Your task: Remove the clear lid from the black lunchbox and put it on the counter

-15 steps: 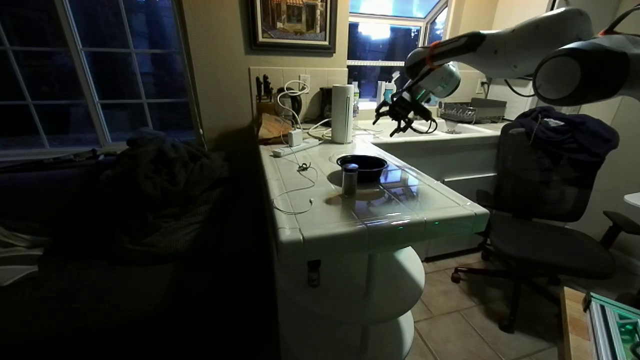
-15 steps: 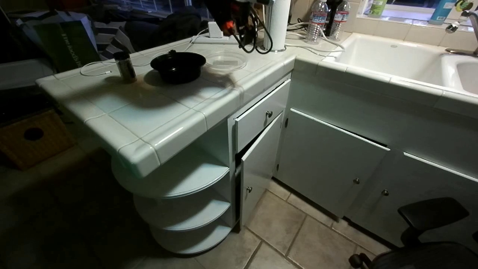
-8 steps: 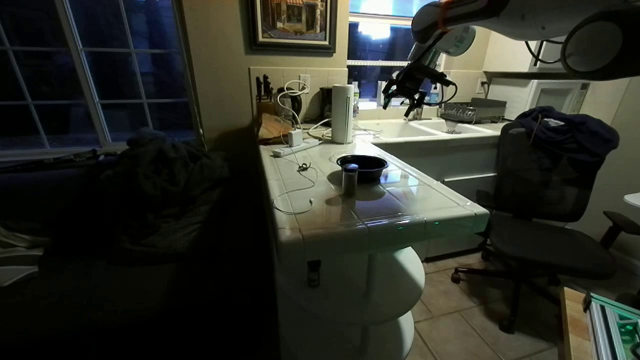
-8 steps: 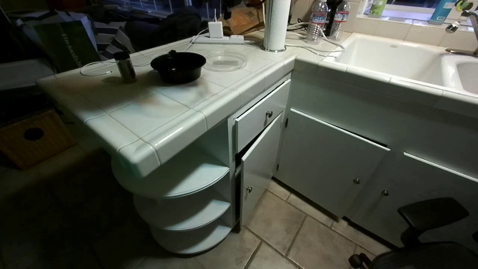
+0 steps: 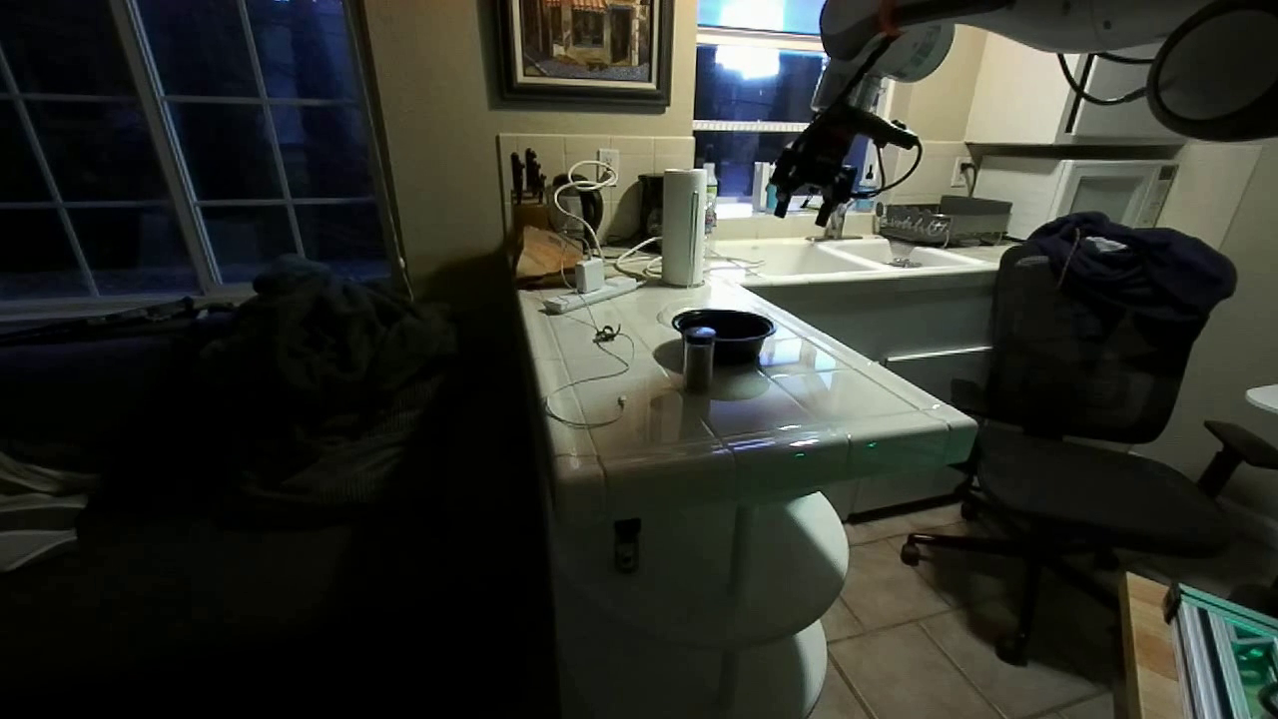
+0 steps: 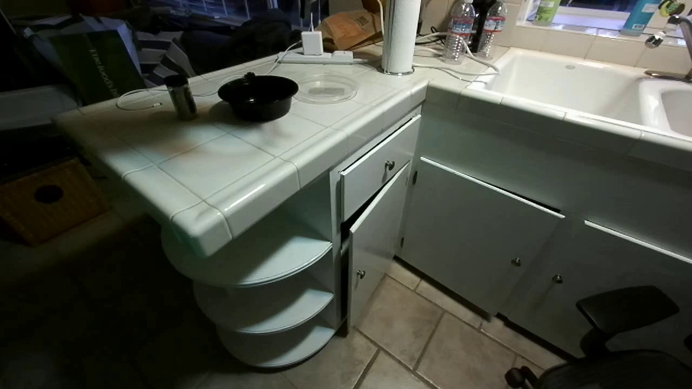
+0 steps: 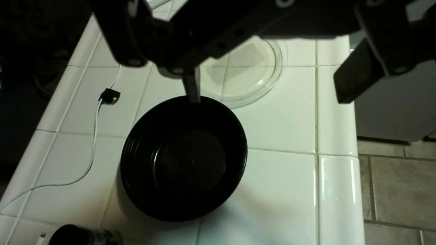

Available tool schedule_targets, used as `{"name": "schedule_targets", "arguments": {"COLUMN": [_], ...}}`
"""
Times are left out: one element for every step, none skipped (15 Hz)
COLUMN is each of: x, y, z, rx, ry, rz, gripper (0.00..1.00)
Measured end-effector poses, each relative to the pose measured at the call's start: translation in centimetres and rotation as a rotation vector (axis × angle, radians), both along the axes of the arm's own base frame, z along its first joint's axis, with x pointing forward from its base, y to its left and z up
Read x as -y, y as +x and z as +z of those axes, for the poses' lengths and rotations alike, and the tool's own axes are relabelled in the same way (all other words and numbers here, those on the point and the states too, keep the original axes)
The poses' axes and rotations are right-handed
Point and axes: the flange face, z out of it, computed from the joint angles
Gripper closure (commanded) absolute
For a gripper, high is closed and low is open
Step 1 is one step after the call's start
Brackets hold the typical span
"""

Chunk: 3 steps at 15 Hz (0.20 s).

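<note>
The black lunchbox [image 5: 727,348] stands upright and without a lid on the white tiled counter [image 5: 649,444]. It also shows in an exterior view [image 6: 258,100] and the wrist view [image 7: 184,166]. The clear lid [image 6: 326,89] lies flat on the counter beside the lunchbox, toward the paper-towel roll. In the wrist view the lid [image 7: 252,81] is partly hidden by the gripper's body. My gripper [image 5: 803,212] is open and empty, raised well above the counter. In the wrist view its two fingers stand wide apart, with nothing between them at their own height.
A small dark-capped jar [image 6: 181,98] stands beside the lunchbox. A thin white cable [image 7: 91,153] lies along the counter. A power strip [image 6: 319,57], the paper-towel roll [image 6: 401,40] and water bottles [image 6: 458,32] stand farther back. An office chair [image 5: 1088,399] stands beside the counter.
My gripper has risen and moved back from the counter, and its fingers now point more downward. Its cable has left an exterior view. The lid and lunchbox have not moved.
</note>
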Motion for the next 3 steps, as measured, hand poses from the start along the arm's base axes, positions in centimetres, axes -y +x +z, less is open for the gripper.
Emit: {"name": "schedule_targets", "arguments": {"x": [0.03,0.04,0.04], "y": [-0.02,-0.02,-0.02], "z": [-0.05,-0.06,-0.06], "rx": [0.0,0.0,0.0], "ry": [0.0,0.0,0.0], "rz": [0.003,0.004,0.004], "gripper": [0.0,0.0,0.0]}}
